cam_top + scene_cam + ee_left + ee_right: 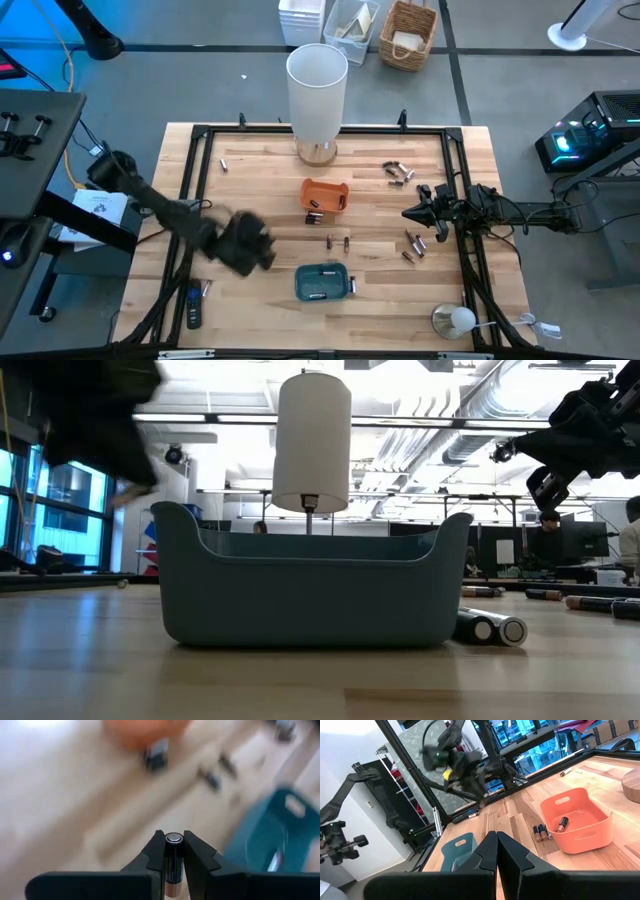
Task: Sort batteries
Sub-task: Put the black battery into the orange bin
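My left gripper (262,250) hovers above the table, left of the blue tray (322,282), shut on a dark battery (173,857). My right gripper (496,845) is shut on nothing and waits above the table's right side (412,213). The orange tray (325,195) holds two batteries (562,823), and three more (540,832) lie against its outer wall. Loose batteries lie on the wood at the middle (338,241), the right (415,245) and the far right (398,172). Two batteries (490,628) rest beside the blue tray (310,590). My left gripper pinches the dark battery between its two fingers (200,857). The battery lies along the fingers, with its silvery end (173,838) at the fingertips, facing forward. It is lifted clear of the table.
A tall white cylinder lamp (317,95) stands at the far middle of the table. A flat black bar (193,307) lies near the left near corner, and a small round lamp (455,320) sits at the right near corner. A black frame (200,135) edges the table.
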You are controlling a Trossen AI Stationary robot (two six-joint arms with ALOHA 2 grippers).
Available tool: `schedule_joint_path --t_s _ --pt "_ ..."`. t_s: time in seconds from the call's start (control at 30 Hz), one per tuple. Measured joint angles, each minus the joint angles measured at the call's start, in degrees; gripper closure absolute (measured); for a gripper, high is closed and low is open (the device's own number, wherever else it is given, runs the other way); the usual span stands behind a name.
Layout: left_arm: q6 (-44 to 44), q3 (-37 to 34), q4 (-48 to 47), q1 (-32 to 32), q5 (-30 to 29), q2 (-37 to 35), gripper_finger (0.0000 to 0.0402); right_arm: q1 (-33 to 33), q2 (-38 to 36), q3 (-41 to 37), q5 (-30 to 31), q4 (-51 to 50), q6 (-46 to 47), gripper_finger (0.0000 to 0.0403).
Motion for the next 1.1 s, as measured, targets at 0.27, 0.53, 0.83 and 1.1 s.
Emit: schedule_joint_path --t_s 0.27,0.53,0.83,1.1 --pt "37.5 0.0 37.3 24.9 8.7 4.8 0.0372 0.0 0.0 0.0 0.0 0.0 0.0 0.0403" --pt "44.9 0.1 44.8 33.1 15.5 12.0 0.0362 0.0 0.0 0.0 0.0 0.0 0.0 0.0403" --pt "47.7 0.1 47.4 34.0 18.9 15.4 0.0216 0.0 0.0 0.0 0.0 0.0 0.0 0.0403" --pt "64.4 7.0 27.5 29.7 29.3 11.7 0.0198 0.0 0.1 0.0 0.0 0.0 0.0 0.0403"
